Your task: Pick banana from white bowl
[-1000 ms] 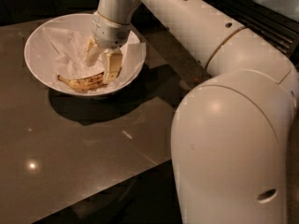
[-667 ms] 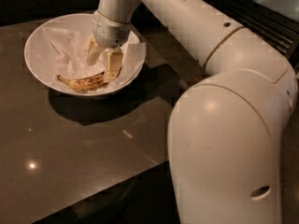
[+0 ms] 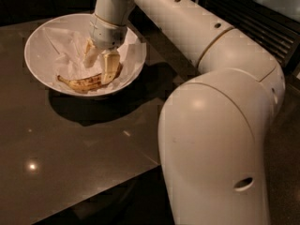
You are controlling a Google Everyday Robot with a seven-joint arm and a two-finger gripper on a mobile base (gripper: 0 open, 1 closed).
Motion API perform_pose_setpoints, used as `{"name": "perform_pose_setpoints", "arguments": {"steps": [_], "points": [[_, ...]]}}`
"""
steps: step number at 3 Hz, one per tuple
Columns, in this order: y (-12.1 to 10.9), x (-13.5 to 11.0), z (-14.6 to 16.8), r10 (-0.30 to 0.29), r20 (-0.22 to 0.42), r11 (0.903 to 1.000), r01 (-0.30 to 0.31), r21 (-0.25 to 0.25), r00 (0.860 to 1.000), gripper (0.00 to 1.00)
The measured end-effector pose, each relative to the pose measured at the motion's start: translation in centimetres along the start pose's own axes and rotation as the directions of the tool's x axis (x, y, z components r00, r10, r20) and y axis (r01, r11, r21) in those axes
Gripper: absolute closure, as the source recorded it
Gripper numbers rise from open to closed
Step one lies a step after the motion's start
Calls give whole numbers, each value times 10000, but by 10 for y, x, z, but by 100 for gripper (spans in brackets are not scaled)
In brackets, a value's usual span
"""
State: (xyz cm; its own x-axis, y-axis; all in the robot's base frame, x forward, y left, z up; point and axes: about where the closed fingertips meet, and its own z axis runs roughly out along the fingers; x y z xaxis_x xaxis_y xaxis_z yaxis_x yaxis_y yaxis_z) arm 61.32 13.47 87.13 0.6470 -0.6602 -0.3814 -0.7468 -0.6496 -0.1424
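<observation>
The white bowl (image 3: 42,41) stands at the back left of the dark table, lined with crumpled white paper. The speckled yellow banana (image 3: 84,83) lies on the paper along the bowl's near side. My gripper (image 3: 99,65) reaches down into the bowl from above, just over the banana's right end. Its two fingers (image 3: 111,67) stand apart, open, with nothing between them. The right finger overlaps the banana's right tip, and I cannot tell whether it touches it.
The dark glossy table (image 3: 70,149) runs forward to an edge at the lower right. My arm's large white housing (image 3: 215,144) fills the right foreground. A slatted grille (image 3: 262,22) runs along the back right.
The gripper has moved slightly left in the bowl; the banana holds the same place. The arm's big near housing has shifted slightly to the left.
</observation>
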Motion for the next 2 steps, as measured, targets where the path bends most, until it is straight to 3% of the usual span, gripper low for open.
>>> {"name": "perform_pose_setpoints", "arguments": {"steps": [2], "points": [[-3,-2,11,-57,116,9998,59,-185,9999,42]]}}
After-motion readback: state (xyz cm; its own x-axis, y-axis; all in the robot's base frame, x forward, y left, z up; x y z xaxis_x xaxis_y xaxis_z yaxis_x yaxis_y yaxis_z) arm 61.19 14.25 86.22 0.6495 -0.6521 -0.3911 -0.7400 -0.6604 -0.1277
